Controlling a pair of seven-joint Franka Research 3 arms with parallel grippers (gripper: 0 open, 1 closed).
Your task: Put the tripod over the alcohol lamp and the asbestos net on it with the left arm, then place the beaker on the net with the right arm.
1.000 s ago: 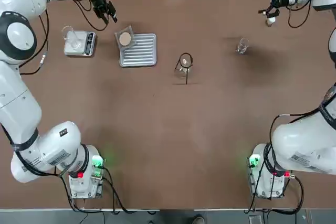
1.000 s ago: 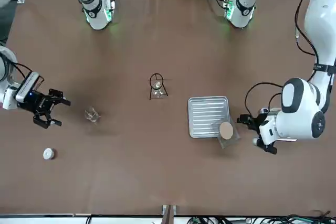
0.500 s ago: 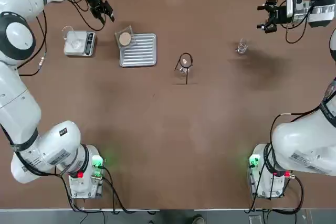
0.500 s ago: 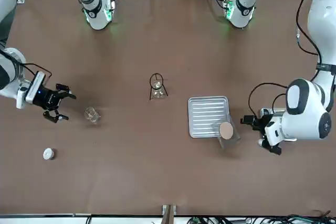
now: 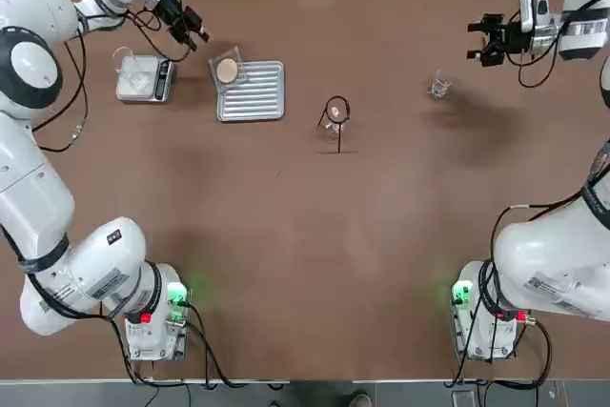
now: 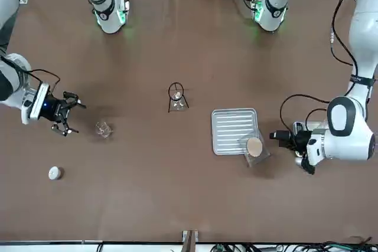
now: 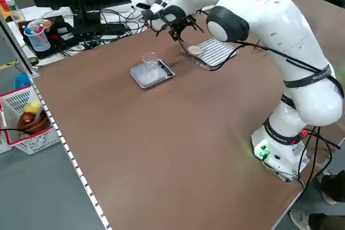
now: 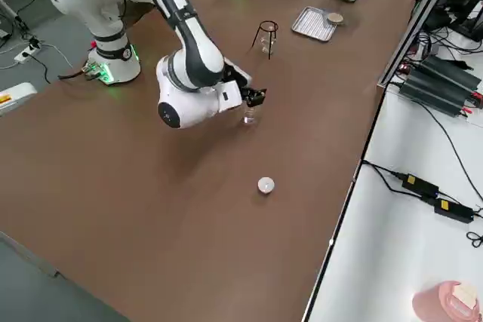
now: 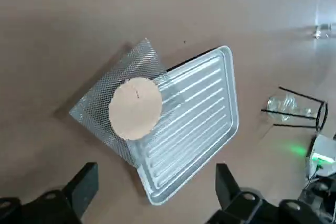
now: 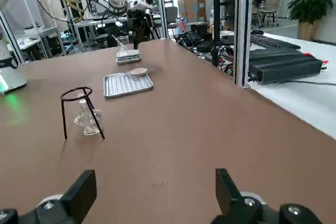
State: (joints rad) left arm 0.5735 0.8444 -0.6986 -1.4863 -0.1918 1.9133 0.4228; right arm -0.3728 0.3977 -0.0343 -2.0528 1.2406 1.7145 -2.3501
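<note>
From overhead: one tripod point(image 5: 335, 119) already stands over the one alcohol lamp point(image 5: 335, 117) at mid-table, so the mesh is next. The asbestos net point(image 5: 227, 71) lies half on the ribbed tray point(image 5: 255, 92), its far-left corner overhanging. The left gripper point(image 5: 188, 26) hovers just beyond it, fingers apart, nothing held. The right gripper point(image 5: 485, 39) waits near the beaker point(image 5: 439, 87), also spread and empty.

Front view: one net point(image 6: 254, 147), one tray point(image 6: 234, 130), one beaker point(image 6: 104, 128), and a single small white bottle point(image 6: 54, 173) lying well apart from the rest. Two arms, one at each side of the table.

Left side view: a scale point(image 7: 151, 73) with a clear cup on it sits beside the tray; the left gripper point(image 7: 178, 27) hangs above the net point(image 7: 194, 50).

Right side view: the beaker point(image 8: 250, 116) stands just beside the right gripper point(image 8: 256, 97).

Left wrist view: the net point(image 9: 124, 104) fills the middle, its beige disc plain to see, one edge raised on the tray point(image 9: 191, 127). My read: come down on that overhanging edge, pinch the mesh rather than the disc, lift it level, then centre it on the ring.

Right wrist view: tripod point(image 10: 80, 111) over lamp point(image 10: 85, 119), ring bare.
</note>
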